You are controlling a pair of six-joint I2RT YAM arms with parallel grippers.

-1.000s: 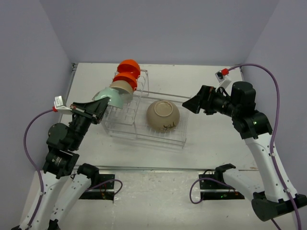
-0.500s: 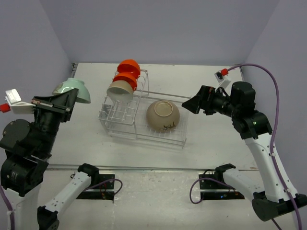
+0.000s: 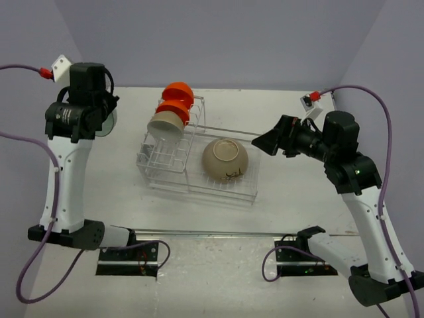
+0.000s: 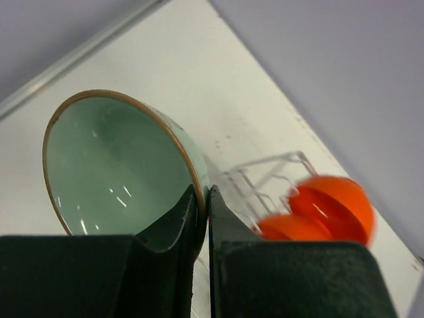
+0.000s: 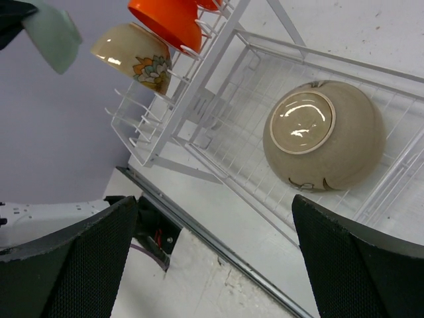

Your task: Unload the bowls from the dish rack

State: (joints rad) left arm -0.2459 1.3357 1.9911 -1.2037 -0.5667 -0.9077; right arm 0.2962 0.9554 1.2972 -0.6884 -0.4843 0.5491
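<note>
My left gripper [image 4: 203, 197] is shut on the rim of the pale mint-green bowl [image 4: 112, 169] and holds it in the air at the far left, away from the dish rack [image 3: 199, 173]. From above, only a sliver of this bowl [image 3: 110, 123] shows behind the left wrist. Two orange bowls [image 3: 176, 99] and the beige bowl [image 3: 165, 124] stand in the rack's upright section. The tan bowl [image 3: 225, 159] lies upside down in the basket section, as the right wrist view [image 5: 324, 136] shows. My right gripper [image 3: 264, 143] is open and empty, hovering right of the rack.
A metal rail [image 3: 199, 233] runs along the table's near edge, with both arm bases on the near side of it. Walls close in the table at the left, back and right. The left arm stands tall over the table's left side.
My left arm has lifted the mint-green bowl out of the rack and swung it toward the back and to the far left. My right arm has barely moved.
</note>
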